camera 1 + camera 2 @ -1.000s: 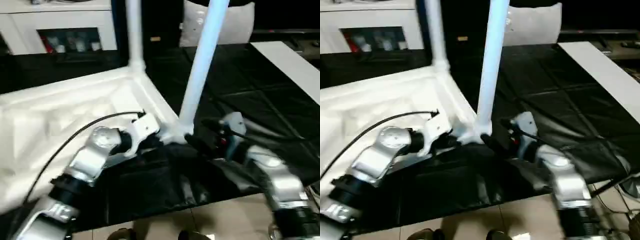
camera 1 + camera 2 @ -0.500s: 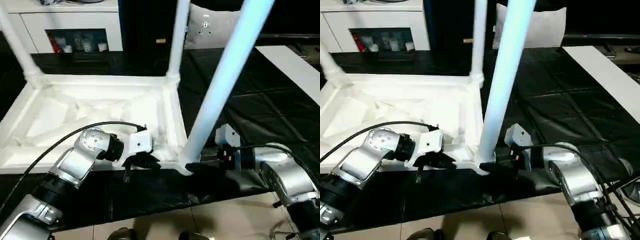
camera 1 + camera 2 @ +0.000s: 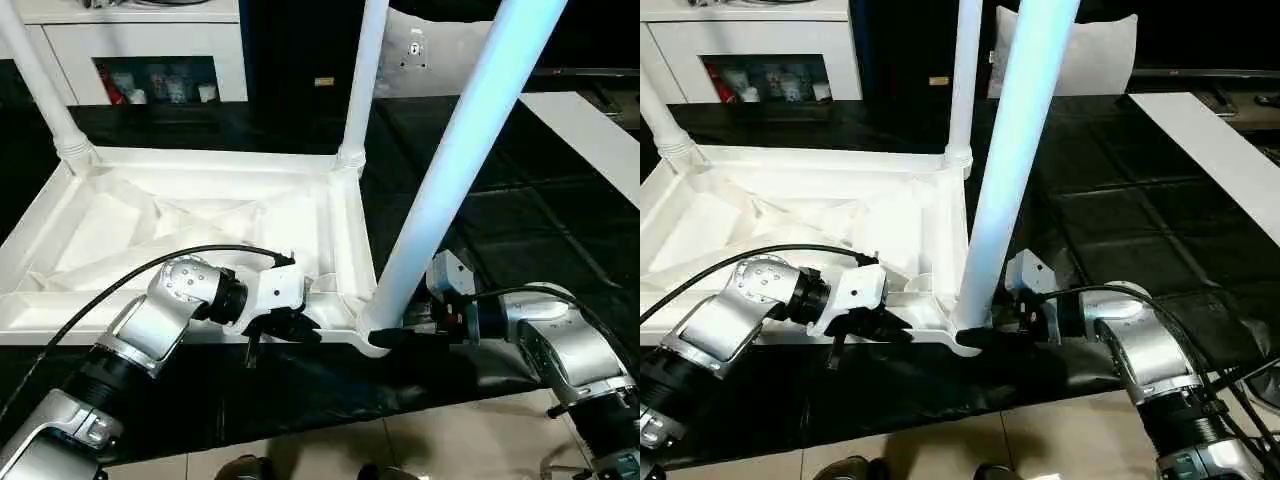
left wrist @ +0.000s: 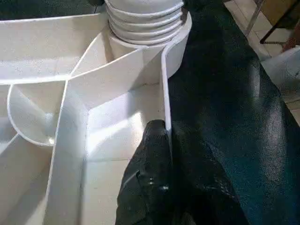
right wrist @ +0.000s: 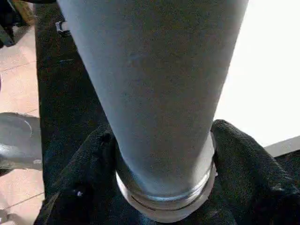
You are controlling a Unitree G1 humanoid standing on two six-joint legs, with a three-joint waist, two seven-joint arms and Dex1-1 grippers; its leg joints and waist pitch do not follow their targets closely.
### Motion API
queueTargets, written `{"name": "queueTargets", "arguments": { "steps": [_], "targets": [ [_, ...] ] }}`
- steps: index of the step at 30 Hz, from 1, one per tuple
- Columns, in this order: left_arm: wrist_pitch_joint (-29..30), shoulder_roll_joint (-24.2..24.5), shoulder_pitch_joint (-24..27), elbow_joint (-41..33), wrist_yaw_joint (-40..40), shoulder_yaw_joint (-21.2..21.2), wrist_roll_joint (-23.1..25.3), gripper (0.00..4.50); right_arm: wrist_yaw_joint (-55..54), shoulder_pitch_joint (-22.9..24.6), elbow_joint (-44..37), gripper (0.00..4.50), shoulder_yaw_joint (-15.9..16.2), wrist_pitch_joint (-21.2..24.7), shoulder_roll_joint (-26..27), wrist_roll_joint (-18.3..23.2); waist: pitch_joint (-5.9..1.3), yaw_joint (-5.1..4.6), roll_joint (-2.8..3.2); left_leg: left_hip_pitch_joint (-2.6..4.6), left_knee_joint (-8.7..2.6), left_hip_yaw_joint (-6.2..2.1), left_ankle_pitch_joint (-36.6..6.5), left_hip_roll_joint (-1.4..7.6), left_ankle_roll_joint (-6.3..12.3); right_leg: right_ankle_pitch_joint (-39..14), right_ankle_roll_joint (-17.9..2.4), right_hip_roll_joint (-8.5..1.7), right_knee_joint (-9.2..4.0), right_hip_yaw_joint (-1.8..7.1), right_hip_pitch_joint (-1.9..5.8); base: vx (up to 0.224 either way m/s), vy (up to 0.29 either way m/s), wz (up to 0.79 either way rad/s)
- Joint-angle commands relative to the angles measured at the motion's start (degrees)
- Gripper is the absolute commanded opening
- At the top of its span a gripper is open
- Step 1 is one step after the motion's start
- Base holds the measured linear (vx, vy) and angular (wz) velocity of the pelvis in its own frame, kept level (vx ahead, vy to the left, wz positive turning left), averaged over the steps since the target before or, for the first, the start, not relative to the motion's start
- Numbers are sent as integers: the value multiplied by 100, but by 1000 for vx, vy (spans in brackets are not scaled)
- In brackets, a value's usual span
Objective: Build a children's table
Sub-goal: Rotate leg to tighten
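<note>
You are pinching the table (image 3: pixel 180 220) rim with the left gripper (image 4: pixel 161 136), steadying it while the right gripper (image 5: pixel 161 140) is straddling the near leg (image 3: pixel 450 170) base.

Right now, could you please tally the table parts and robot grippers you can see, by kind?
Table top, lying upside down: 1
Table legs standing in corner sockets: 3
Robot grippers, left gripper and right gripper: 2
Total: 6
</note>
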Motion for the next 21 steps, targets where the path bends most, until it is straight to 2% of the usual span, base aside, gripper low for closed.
{"name": "queueTargets", "arguments": {
  "steps": [1,7,9,10,13,15,16,17,18,19,20,21],
  "targets": [
    [-58,6,23,-34,-158,-263,142,0,190,11,-2,272,189,-3,-26,44,-406,-21,-26,250,-504,-316,-1675,615,-2,-1859,-1335,-449,-335,280,171,0,0,0],
    [132,-26,58,-68,-95,-233,137,0,158,142,-89,272,171,257,30,135,-410,-25,-16,268,-515,-331,-1853,619,-116,-2064,-1286,-449,-350,279,166,0,0,0],
    [646,-187,93,-182,242,-88,64,0,-266,239,-201,272,31,851,306,342,-387,-42,-19,275,-529,-329,-2015,621,-170,-2224,-1290,-455,-372,296,157,0,0,0],
    [860,-283,99,-222,416,-1,7,0,-475,261,-235,272,-21,1065,429,398,-367,-49,-21,280,-536,-356,-2176,615,-240,-2505,-1236,-464,-391,288,152,0,0,0],
    [1382,-614,69,-339,1006,247,-78,0,-1123,320,-314,270,-37,1397,790,326,-349,-85,-35,320,-530,-399,-2556,601,-437,-3118,-1062,-473,-436,279,113,0,0,0],
    [1785,-902,35,-416,1520,432,-62,0,-1718,340,-334,269,-97,1555,1164,276,-325,-136,-45,350,-505,-453,-2875,580,-539,-3762,-801,-498,-520,251,65,-26,6,-2],
    [2186,-1290,-18,-454,2163,681,-39,0,-2385,343,-351,269,-216,1716,1665,300,-305,-196,-48,342,-505,-488,-3033,567,-614,-3952,-721,-491,-550,219,39,-52,12,-4],
    [2186,-1290,-18,-454,2163,681,-39,0,-2385,343,-351,269,-216,1716,1665,300,-305,-236,-50,341,-502,-512,-3133,562,-653,-4073,-642,-485,-565,187,45,-52,23,-10],
    [2360,-1498,-41,-479,2483,799,-17,0,-2697,338,-351,269,-266,1762,1922,279,-302,-268,-49,324,-512,-543,-3230,557,-678,-4173,-551,-485,-570,146,66,0,0,0],
    [2456,-1617,-55,-494,2656,867,-3,0,-2860,333,-353,267,-293,1787,2067,253,-296,-322,-41,300,-543,-568,-3412,559,-717,-4214,-443,-477,-585,105,94,0,0,0],
    [2597,-1818,-96,-506,2932,965,27,0,-3175,310,-317,267,-346,1812,2330,226,-292,-374,-16,338,-559,-575,-3631,560,-765,-3986,-451,-455,-585,80,77,0,0,0],
    [2695,-1954,-126,-514,3118,1031,48,0,-3392,293,-292,265,-382,1831,2510,210,-287,-426,14,341,-598,-600,-3882,569,-809,-3763,-483,-432,-582,31,98,0,0,0]
  ]
}}
